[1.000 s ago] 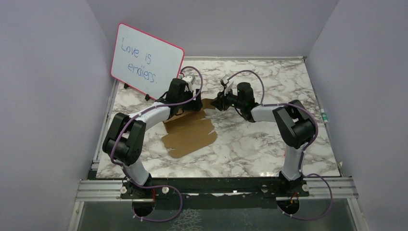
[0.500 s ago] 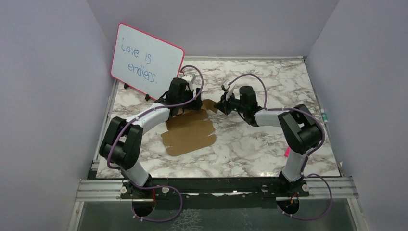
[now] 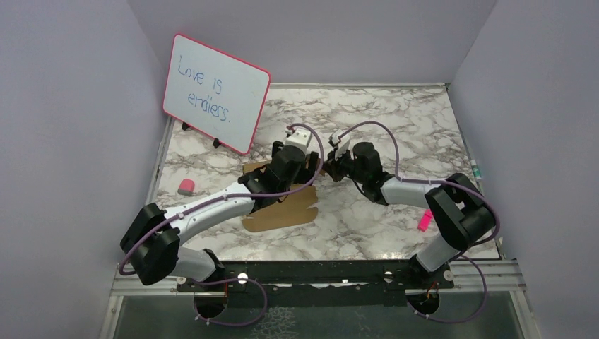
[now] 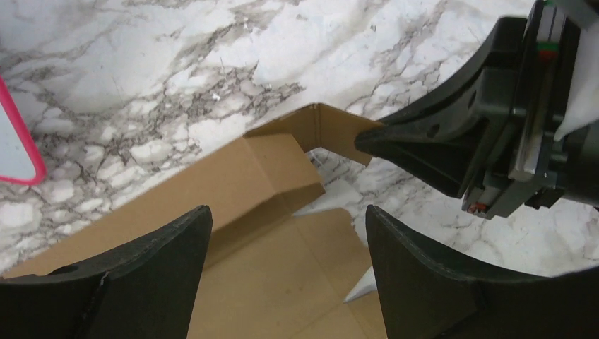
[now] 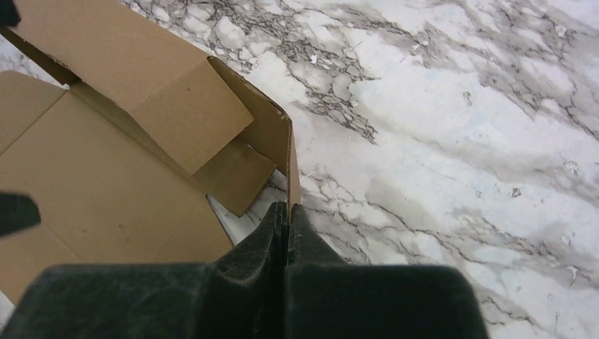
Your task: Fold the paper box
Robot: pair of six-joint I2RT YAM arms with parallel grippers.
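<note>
The paper box is a flat brown cardboard sheet in the middle of the marble table, with its far side panel folded up. My left gripper hovers open above the sheet, nothing between its fingers; in the top view it sits over the sheet's far right corner. My right gripper is shut, its tips pinching the end edge of the raised corner flap. From the left wrist view, the right gripper meets that flap from the right.
A pink-framed whiteboard stands at the back left. A small pink eraser lies left of the sheet, and a bright pink object lies by the right arm. Purple walls enclose the table.
The left arm has swung right and risen over the sheet's far right corner, uncovering the pink eraser. The right gripper has shut on the flap's edge and drawn slightly nearer.
</note>
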